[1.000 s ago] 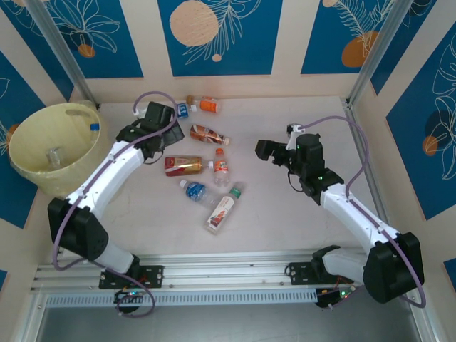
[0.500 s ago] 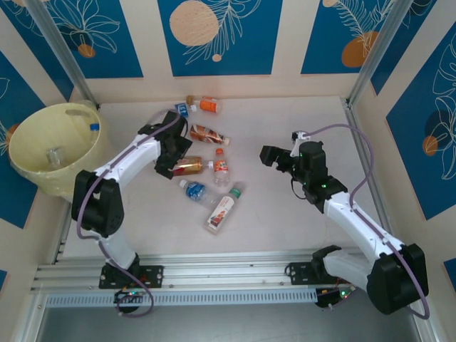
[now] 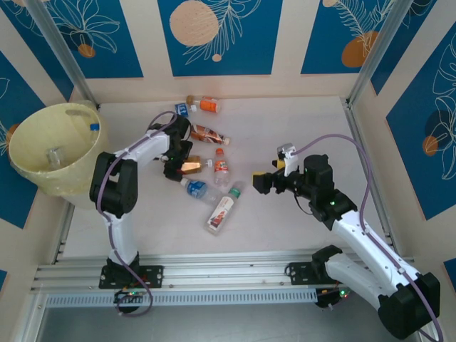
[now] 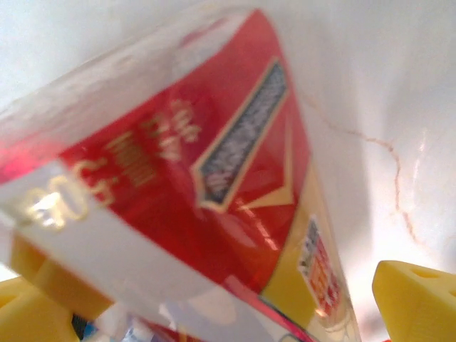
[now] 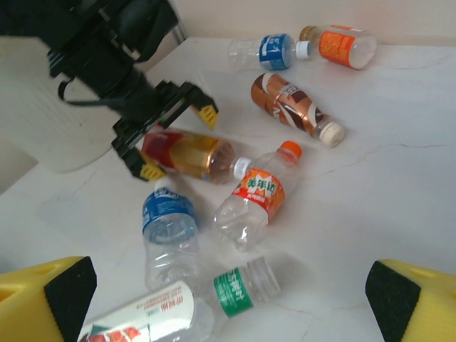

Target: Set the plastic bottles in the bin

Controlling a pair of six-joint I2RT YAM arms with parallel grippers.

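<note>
Sitting off at the far left, the bin (image 3: 44, 179) is the target, with a couple of bottles (image 3: 53, 155) already inside, and it stands well apart from the scatter mid-table. The left arm (image 3: 140, 149) reaches from that side to the red bottle (image 3: 192, 166), and here's the relation that matters: the red bottle lies flat, long axis running left to right, cap to the right, and the left gripper (image 3: 177, 162) is set across its left, base end. The right wrist camera shows it plainly: one yellow-tipped finger (image 5: 206, 114) on the far side of the body, the other on the near side, spread apart with the bottle between them and not yet pinched. The left wrist view agrees: the red label is right up at the lens, with a yellow pad (image 4: 417, 299) at either edge. The right gripper (image 3: 261, 183) hangs right of the pile, fingers wide apart and holding nothing, nearer the green-capped bottle (image 5: 235, 288). I'd judge the squeeze comes next, across the short axis, then a swing left to the bin.
</note>
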